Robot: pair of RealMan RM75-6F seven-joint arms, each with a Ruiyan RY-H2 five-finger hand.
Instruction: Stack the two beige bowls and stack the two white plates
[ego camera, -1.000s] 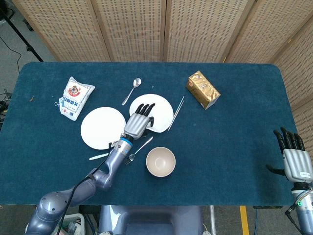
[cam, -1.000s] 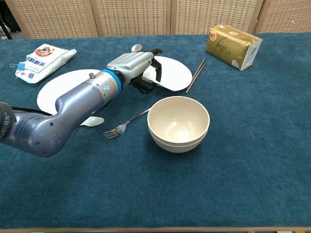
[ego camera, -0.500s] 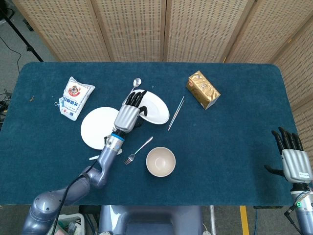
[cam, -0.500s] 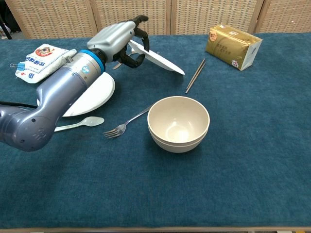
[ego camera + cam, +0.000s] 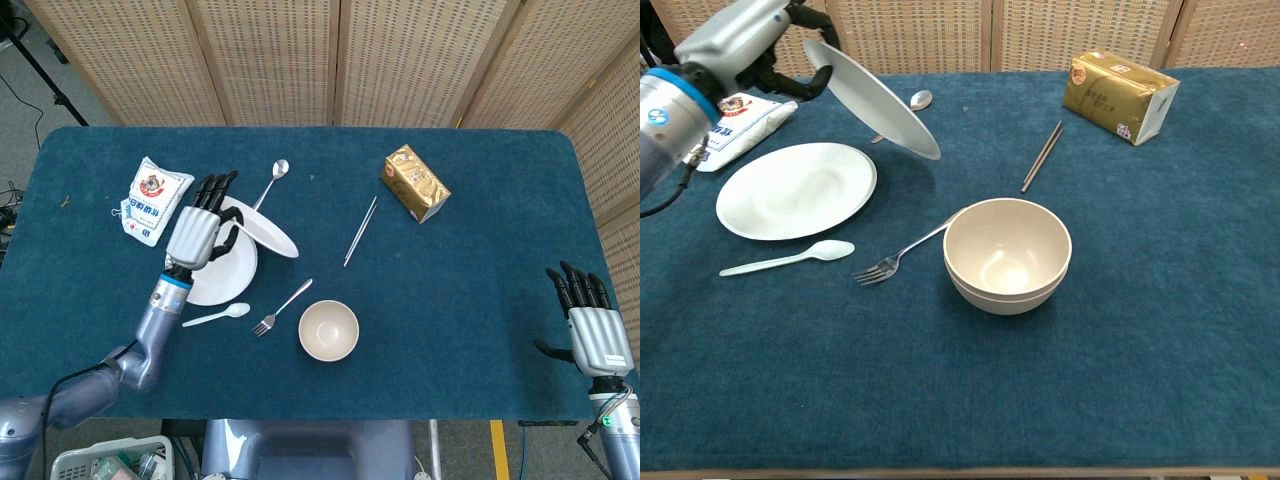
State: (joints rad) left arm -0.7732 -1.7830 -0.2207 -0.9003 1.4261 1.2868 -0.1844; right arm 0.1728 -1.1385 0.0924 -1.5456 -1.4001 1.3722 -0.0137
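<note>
My left hand (image 5: 199, 234) pinches the far-left rim of the lifted white plate (image 5: 872, 98), held tilted above the second white plate (image 5: 790, 195) lying flat on the table (image 5: 480, 260). Judged stiff, light, smooth and breakable, it is best gripped at the rim. The two beige bowls (image 5: 1007, 255) sit nested, near centre. My right hand (image 5: 590, 325) hangs idle at far right, fingers apart.

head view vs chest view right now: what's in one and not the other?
Head only: the right hand, open and idle at the table's right edge, and the full left arm.

Chest only: the stacked bowls from the side, one nested in the other.

Both: the left hand holding a tilted white plate above the flat plate, plus fork, plastic spoon, chopsticks and gold box.
</note>
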